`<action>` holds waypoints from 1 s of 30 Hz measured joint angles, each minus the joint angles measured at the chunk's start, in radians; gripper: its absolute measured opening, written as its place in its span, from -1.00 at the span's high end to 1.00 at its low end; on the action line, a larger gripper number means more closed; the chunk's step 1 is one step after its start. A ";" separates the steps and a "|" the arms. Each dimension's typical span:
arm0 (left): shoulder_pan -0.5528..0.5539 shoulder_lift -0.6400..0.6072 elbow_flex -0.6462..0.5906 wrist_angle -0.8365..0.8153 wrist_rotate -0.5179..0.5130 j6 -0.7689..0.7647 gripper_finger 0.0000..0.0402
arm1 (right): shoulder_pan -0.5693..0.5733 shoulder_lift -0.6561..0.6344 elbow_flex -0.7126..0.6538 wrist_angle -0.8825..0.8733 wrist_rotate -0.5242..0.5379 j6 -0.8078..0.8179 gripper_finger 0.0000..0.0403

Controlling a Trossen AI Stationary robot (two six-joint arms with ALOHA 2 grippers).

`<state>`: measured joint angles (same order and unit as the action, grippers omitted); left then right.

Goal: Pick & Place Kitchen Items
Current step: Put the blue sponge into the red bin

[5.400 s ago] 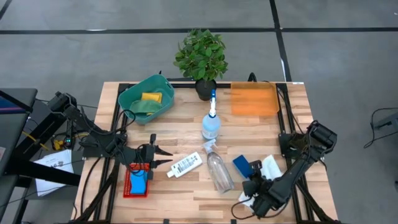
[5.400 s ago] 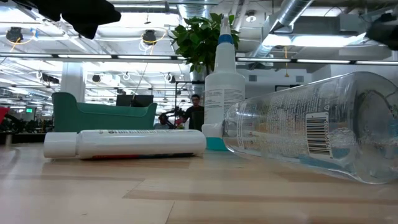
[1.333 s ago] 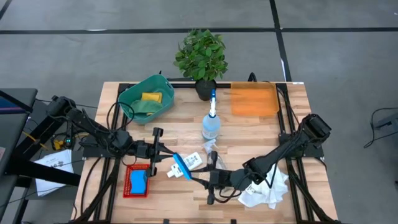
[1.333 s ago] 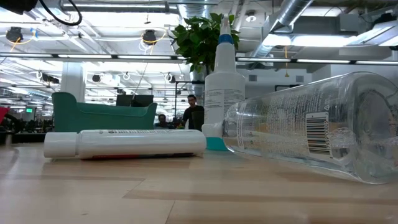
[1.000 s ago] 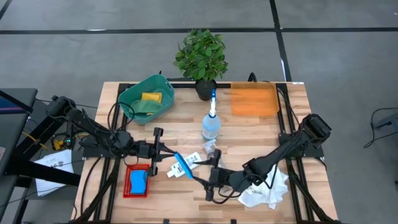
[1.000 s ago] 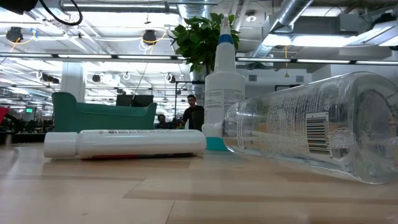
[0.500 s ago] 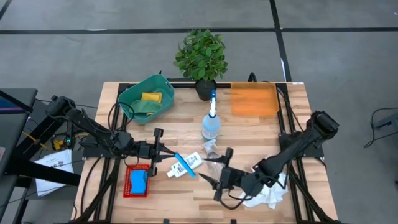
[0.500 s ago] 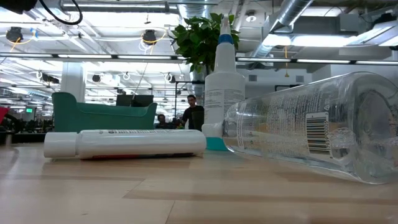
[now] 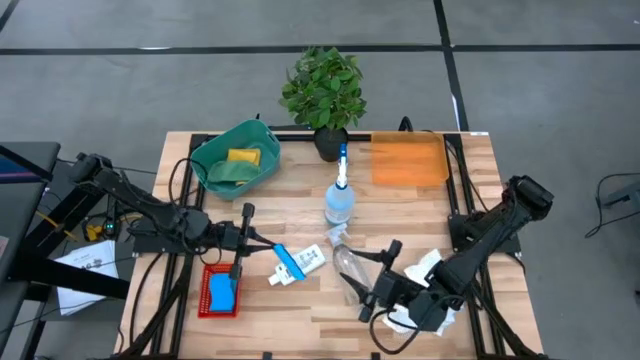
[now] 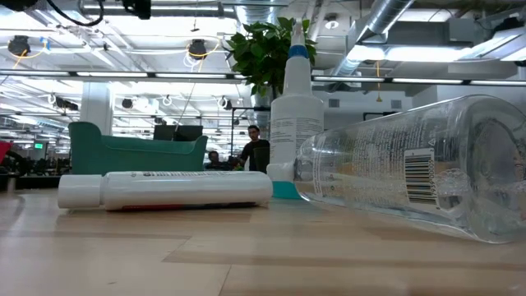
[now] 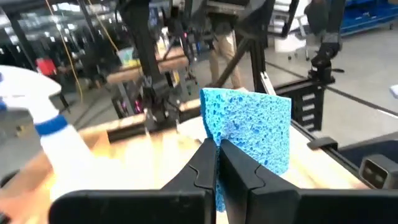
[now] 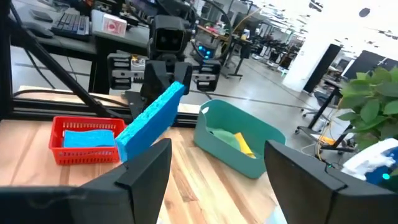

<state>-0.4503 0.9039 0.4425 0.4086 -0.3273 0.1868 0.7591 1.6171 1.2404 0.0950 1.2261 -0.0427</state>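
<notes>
We see the blue sponge [image 9: 288, 262] pinched on edge in the left claw [image 9: 268, 250], lifted above the worktop [image 9: 400, 210] near its front-left part, over the cap end of the small white labelled bottle [image 9: 300, 264]. In the left wrist view the sponge [image 11: 249, 127] stands upright with both dark fingers [image 11: 205, 168] pressed against its lower edge. Just toward the front-left corner sits a red basket [image 9: 206, 298] holding another blue sponge [image 9: 222, 292].

We note the right claw [image 9: 385, 280] near the front edge, right of centre, spread wide and gripping nothing; the right wrist view shows its two fingers [image 12: 149, 165] well apart. It hovers beside the lying clear spray bottle [image 9: 352, 272]. The white cloth [image 9: 428, 300] lies crumpled under the right arm toward the front-right corner.

The second spray bottle [image 9: 340, 198] stands upright at the worktop's centre. A teal bin [image 9: 204, 162] near the back-left corner holds the yellow sponge [image 9: 242, 157] and the green sponge [image 9: 228, 172]. An orange tray [image 9: 408, 160] sits toward the back-right corner. The potted plant [image 9: 322, 92] stands at the middle of the back edge.

In the low view the white bottle [image 10: 164, 189] and the clear bottle [image 10: 411, 164] both lie flat on the worktop.
</notes>
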 joint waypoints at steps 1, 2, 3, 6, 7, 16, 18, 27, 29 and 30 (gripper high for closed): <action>0.000 -0.022 0.000 -0.054 0.000 -0.023 0.99 | 0.003 -0.004 0.000 -0.015 0.006 0.010 -0.24; 0.000 -0.042 0.000 -0.106 -0.001 -0.048 0.99 | 0.007 -0.011 0.000 -0.035 0.007 0.024 -0.24; 0.000 -0.060 -0.001 -0.148 -0.001 -0.073 0.99 | 0.009 -0.017 0.000 -0.062 0.008 0.045 -0.24; 0.000 -0.120 -0.001 -0.291 0.000 -0.147 0.99 | 0.010 -0.037 0.000 -0.172 0.007 0.134 -0.24; 0.000 -0.136 -0.001 -0.333 -0.001 -0.174 0.99 | 0.009 -0.044 0.000 -0.216 0.007 0.170 -0.24; 0.000 -0.232 0.095 -0.746 0.058 -0.381 0.99 | -0.011 -0.090 0.001 -0.625 -0.029 0.545 -0.24; 0.000 -0.226 0.135 -0.834 0.079 -0.407 1.00 | -0.013 -0.096 0.001 -0.694 -0.047 0.622 -0.24; 0.000 -0.210 0.285 -1.189 0.204 -0.526 1.00 | -0.020 -0.095 0.001 -0.806 -0.083 0.751 -0.24; 0.000 -0.210 0.298 -1.253 0.241 -0.564 1.00 | -0.020 -0.095 0.001 -0.806 -0.084 0.751 -0.24; 0.000 -0.210 0.299 -1.276 0.267 -0.584 1.00 | -0.020 -0.095 0.001 -0.806 -0.084 0.751 -0.24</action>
<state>-0.4503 0.6937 0.7410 -0.8671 -0.0605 -0.3973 0.7391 1.5223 1.2415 -0.7109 1.1417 0.7082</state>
